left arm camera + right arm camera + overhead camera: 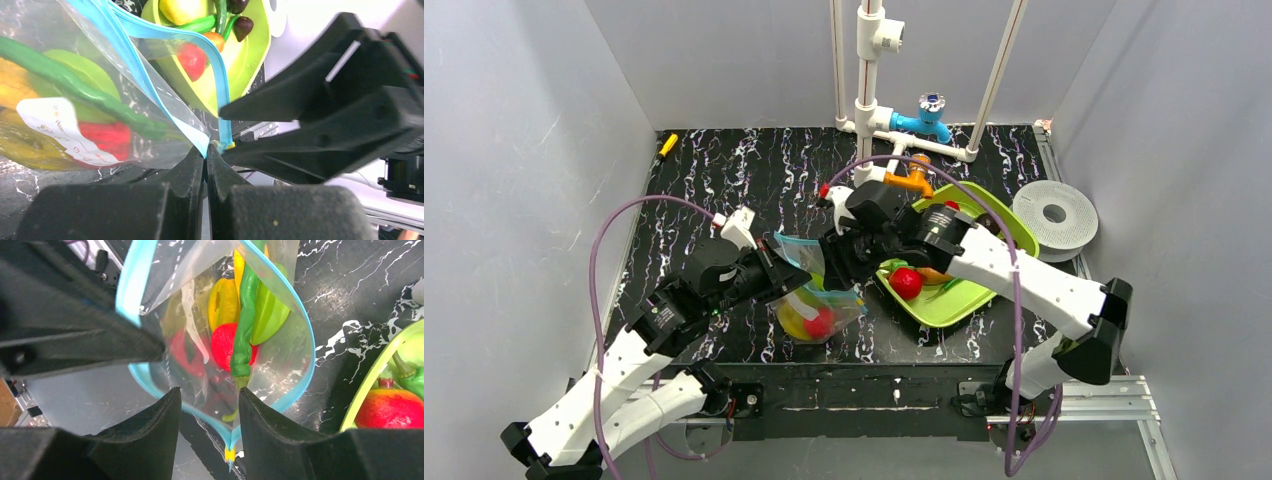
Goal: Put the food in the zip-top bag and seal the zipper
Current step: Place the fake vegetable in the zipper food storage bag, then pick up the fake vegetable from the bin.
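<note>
Beside the green tray (949, 308), the left gripper (205, 152) clamps the zipper (220, 90) of the zip-top bag (812, 298), while the right gripper (209, 395) straddles it, jaws apart.

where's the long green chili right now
The long green chili is inside the open zip-top bag, lying over a red piece beside a yellow one; in the top view the bag sits just left of the lime-green tray.

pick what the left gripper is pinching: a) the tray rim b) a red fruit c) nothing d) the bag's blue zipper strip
d: the left gripper is shut on the zipper partway along one side of the zip-top bag's mouth.
</note>
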Tool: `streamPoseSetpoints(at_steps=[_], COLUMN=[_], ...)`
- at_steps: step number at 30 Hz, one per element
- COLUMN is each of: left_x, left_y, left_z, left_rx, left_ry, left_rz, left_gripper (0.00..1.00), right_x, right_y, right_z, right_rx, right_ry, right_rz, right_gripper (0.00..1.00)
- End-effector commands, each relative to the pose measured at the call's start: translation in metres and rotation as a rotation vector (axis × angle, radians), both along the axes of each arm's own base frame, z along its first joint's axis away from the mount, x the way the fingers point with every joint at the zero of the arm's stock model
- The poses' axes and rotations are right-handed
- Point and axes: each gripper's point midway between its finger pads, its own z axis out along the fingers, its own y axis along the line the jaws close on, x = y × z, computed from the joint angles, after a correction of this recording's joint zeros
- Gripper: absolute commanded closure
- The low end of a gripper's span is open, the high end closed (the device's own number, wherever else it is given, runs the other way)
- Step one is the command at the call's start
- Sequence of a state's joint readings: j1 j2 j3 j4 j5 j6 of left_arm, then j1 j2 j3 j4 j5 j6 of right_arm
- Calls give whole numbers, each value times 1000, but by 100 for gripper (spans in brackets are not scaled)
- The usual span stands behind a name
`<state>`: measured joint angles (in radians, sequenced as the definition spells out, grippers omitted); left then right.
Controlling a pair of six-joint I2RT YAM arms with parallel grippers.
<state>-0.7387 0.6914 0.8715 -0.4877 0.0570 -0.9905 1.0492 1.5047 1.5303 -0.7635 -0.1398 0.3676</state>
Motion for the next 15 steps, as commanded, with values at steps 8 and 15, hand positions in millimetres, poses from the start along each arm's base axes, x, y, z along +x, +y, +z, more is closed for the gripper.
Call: streamPoseSetpoints(at_steps=[8,15], left_x=[13,14], left_y=[21,32], left_z=[4,-1], left_rx=[144,174], left_ry=[-56,-54], left_rz=[70,108], left_gripper=[100,100], right_x=[27,53], right_y=[-55,-120], right_z=[105,102], right_rx=[187,212], right_ry=[-334,-461], right_rz=[-206,-480], right_gripper=[48,43])
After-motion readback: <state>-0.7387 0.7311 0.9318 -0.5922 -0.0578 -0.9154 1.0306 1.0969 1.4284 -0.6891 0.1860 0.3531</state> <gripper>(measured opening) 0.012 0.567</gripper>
